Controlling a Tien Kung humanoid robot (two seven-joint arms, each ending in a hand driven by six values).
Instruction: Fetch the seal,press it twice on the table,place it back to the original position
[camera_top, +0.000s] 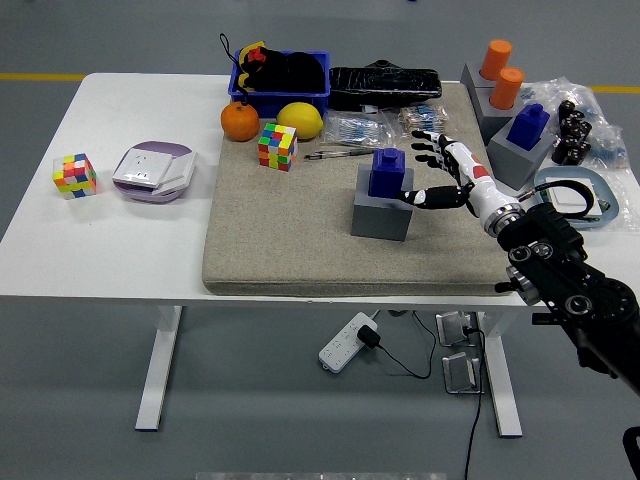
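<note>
The seal (386, 172) is a blue block with a small knob on top. It stands upright in a grey square holder (382, 210) on the beige mat (290, 235). My right hand (428, 168) reaches in from the right with fingers spread. Its thumb tip is right beside the seal's right side and its fingers are just behind and to the right of it. It holds nothing. My left arm does not show.
Behind the seal lie pens (335, 153), a colour cube (277, 146), a lemon (300, 120), an orange (240, 121) and a blue bin (280, 78). To the right stand another blue seal (527, 126) and orange cylinders (500, 72) on grey holders. A second cube (75, 174) and a white-purple device (152, 171) sit left.
</note>
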